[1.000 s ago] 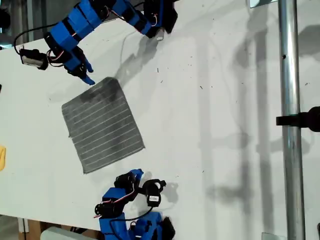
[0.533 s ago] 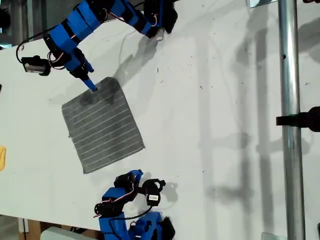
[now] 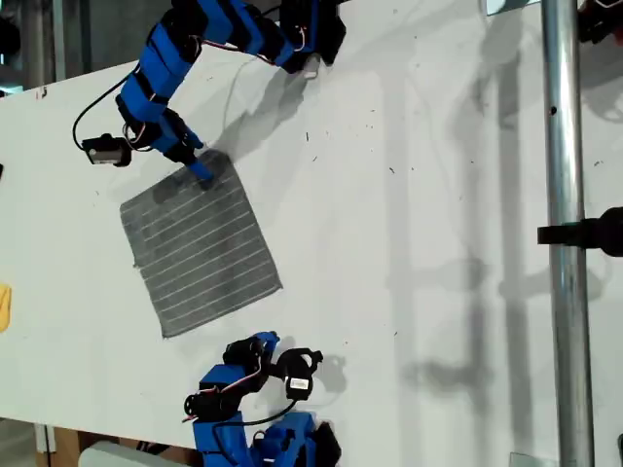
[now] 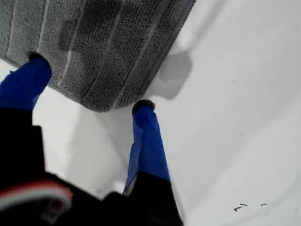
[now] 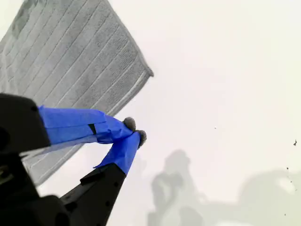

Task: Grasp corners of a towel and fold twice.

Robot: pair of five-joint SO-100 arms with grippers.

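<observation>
Your first gripper (image 4: 89,80) stands with its jaws wide apart, straddling a corner (image 4: 101,101) of the towel (image 4: 94,42). One fingertip (image 4: 143,107) hovers over the bare table (image 4: 235,117) just beside the corner's edge; the other hovers above the cloth's border. Nothing is pinched between them yet. In the exterior view this gripper (image 3: 200,170) is at the towel's upper corner, near the top left of the picture.

Your second gripper (image 5: 135,131) has its tips pressed together with nothing between them. It hangs clear of the towel, whose nearest corner (image 5: 148,73) lies well apart from the tips. In the exterior view that arm (image 3: 248,375) sits folded at the bottom edge, just below the towel's lower side.

The towel (image 3: 200,243) lies flat on the white table (image 3: 419,243), spread open and turned at a slant, in the exterior view's left half. It shows no fold yet, so the task looks to be at its very start.

Expect the cloth to be light, limp and thick-piled. It will likely drape and drag rather than hold a shape, and a shallow pinch may slip off. Take it right at the corner tip, with the lower finger worked under the edge so both layers of hem are caught. You will probably want the second gripper opened and brought to a neighbouring corner, so the edge lifts evenly and does not twist.
</observation>
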